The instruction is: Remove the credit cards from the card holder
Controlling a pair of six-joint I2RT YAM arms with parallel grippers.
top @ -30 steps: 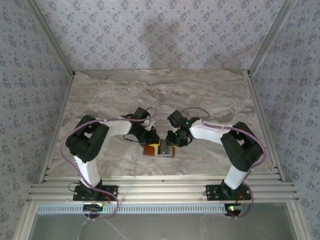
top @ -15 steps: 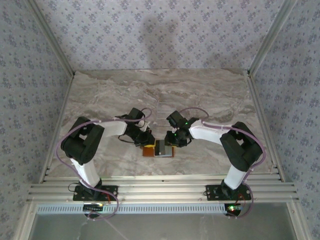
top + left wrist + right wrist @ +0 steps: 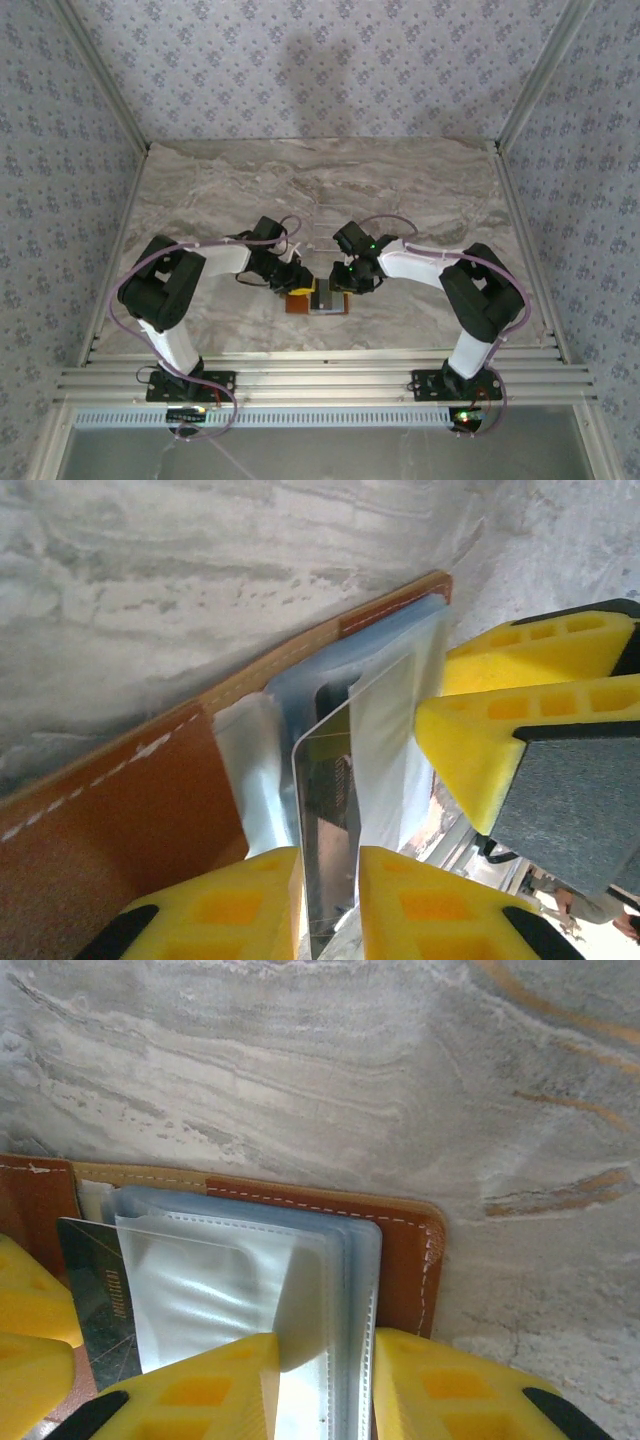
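The orange-brown card holder (image 3: pixel 315 300) lies open on the marble between the two arms, its clear sleeves fanned up (image 3: pixel 230 1290). A dark credit card (image 3: pixel 330 810) stands half out of a sleeve, in the narrow gap between my left gripper's (image 3: pixel 330 880) yellow pads, which sit slightly apart. The same card shows at the left of the right wrist view (image 3: pixel 95 1300). My right gripper (image 3: pixel 325 1380) is partly open over the stack of sleeves at the card holder's (image 3: pixel 405 1260) right edge. In the top view, the left gripper (image 3: pixel 297 283) and right gripper (image 3: pixel 345 285) meet over the card holder.
The marble table (image 3: pixel 400 180) stretches back to patterned walls on three sides. An aluminium rail (image 3: pixel 320 380) runs along the near edge by the arm bases. A faint see-through sheet (image 3: pixel 322 225) lies just behind the grippers.
The left wrist has drawn back a little to the left, and its pads have eased apart around the dark card. The right gripper holds its place on the sleeves.
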